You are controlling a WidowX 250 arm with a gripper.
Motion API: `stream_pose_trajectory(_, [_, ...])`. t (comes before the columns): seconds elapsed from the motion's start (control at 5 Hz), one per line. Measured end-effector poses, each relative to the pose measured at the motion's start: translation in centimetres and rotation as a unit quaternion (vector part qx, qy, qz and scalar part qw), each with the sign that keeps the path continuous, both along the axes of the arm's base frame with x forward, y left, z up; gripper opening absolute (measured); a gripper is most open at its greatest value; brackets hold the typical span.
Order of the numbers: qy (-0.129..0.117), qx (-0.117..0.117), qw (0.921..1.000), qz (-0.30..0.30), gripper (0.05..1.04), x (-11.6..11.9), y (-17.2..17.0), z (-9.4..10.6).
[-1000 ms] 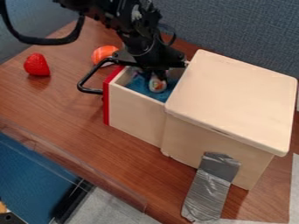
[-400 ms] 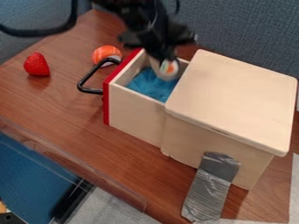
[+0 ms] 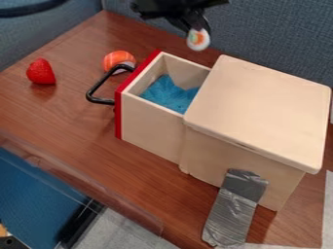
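At the top edge, behind and above the open drawer, the black gripper (image 3: 197,30) is shut on a white sushi piece (image 3: 198,40) with an orange and green centre. Below it, the wooden drawer (image 3: 151,114) with a red front stands pulled out of its box, a crumpled blue cloth (image 3: 170,95) lying inside. A black handle (image 3: 96,89) sticks out from the drawer's front. The orange sushi-like toy (image 3: 118,60) sits on the table just behind the handle. Farther left a red strawberry (image 3: 41,72) rests on the table.
The wooden box (image 3: 260,112) with its flat lid takes up the right side, and grey tape (image 3: 235,209) runs from it down to the table (image 3: 71,116). A clear raised strip lines the table's front left edge. Blue-grey partitions stand behind.
The gripper has risen out of the drawer with the white sushi piece, moving almost straight up. The drawer, blue cloth, strawberry and orange toy have stayed in place.
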State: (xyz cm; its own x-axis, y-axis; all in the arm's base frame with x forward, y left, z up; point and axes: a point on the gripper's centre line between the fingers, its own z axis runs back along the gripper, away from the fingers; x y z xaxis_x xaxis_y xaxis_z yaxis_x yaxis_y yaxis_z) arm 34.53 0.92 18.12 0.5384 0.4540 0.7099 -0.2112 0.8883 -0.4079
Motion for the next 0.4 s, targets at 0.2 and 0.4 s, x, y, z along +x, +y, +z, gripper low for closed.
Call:
stream_pose_trajectory(0.2, [-0.006,0.022,0.9996,0.019,0.068,0.0,2.8,0.0])
stream_pose_trajectory(0.4, [-0.001,0.034,0.9979,0.054,0.068,-0.2,6.1,-0.8])
